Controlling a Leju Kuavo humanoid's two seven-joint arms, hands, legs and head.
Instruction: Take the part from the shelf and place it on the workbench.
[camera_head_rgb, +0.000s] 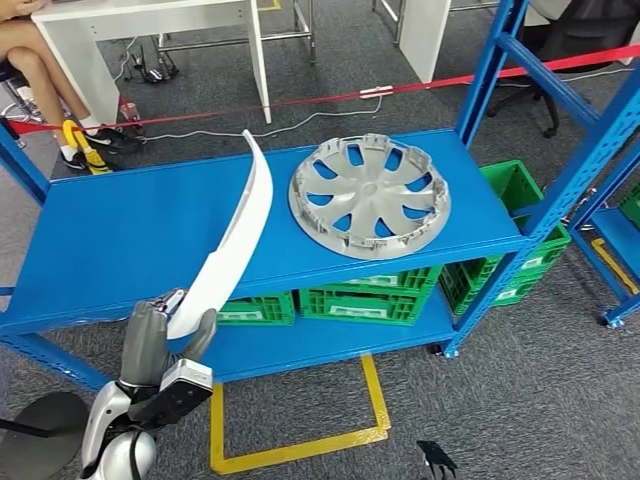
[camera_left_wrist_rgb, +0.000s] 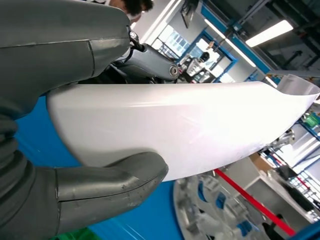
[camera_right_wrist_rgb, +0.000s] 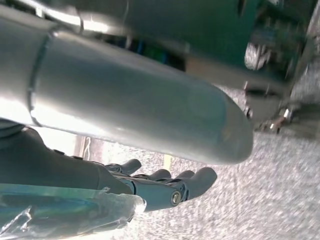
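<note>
1. Person (camera_head_rgb: 34, 60): seated at the upper left beyond the shelf, legs showing beside a white table (camera_head_rgb: 151, 20).
2. Left hand (camera_head_rgb: 155, 340): at the shelf's front edge near its left end, fingers and thumb wrapped around the lower end of the part. The left wrist view shows the thick grey thumb (camera_left_wrist_rgb: 109, 185) pressed to one side of the part and the fingers on the other side.
3. White curved part (camera_head_rgb: 230, 235): a long, narrow, glossy white trim piece, held at its lower end by the left hand. It rises at a slant from the front edge and arcs over the top deck, its pointed tip toward the back edge, just left of the hubcap. Whether any of it touches the deck cannot be told.
4. Blue shelf (camera_head_rgb: 113, 240): metal rack with a flat blue top deck and a lower deck.
5. Silver hubcap (camera_head_rgb: 370, 195): lying flat on the right half of the top deck, clipped side up, apart from the part.
6. Green crates (camera_head_rgb: 362, 300): lined along the lower deck, more at the right end.
7. Right hand (camera_right_wrist_rgb: 162, 187): hanging above grey floor, fingers extended close together, holding nothing.
</note>
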